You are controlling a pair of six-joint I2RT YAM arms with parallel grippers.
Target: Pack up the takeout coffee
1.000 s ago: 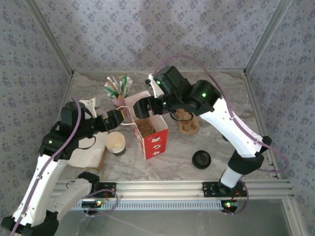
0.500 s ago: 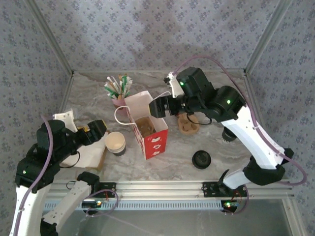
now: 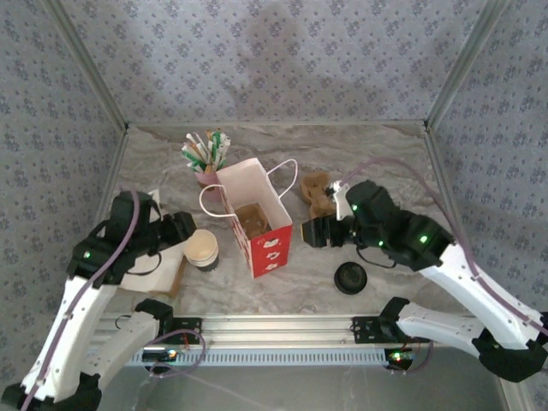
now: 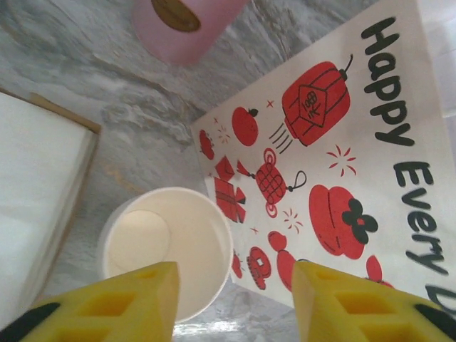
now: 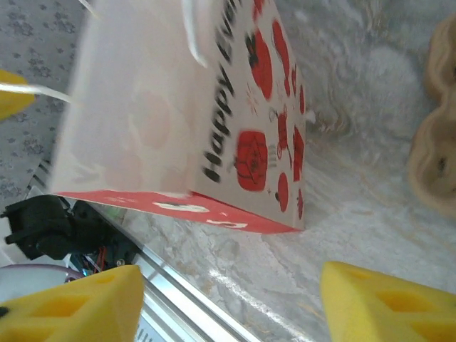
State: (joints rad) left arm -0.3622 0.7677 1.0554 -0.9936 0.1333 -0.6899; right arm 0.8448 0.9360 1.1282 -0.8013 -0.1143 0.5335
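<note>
Left wrist: left fingers [image 4: 135, 299] parted, empty, by paper cup [image 4: 167, 246] beside bag [image 4: 335, 142]; right fingers [image 5: 78, 306] likewise.

Lab test cell: patterned walls [image 3: 257, 60], aluminium rail [image 3: 282, 327]

The left arm [image 3: 79, 300] rises from the near-left corner of the bench [image 3: 394, 163], elbow bent, forearm pointing toward the bench's middle. The left gripper [image 3: 175, 229] sits high, its jaws apart and closed on nothing, yellow fingers [image 4: 107, 306] spread. The right arm [image 3: 467, 274] is raised along the near-right side, wrist turned leftward. The right gripper [image 3: 312, 231] points at the middle, jaws set wide, gripping nothing.
</note>
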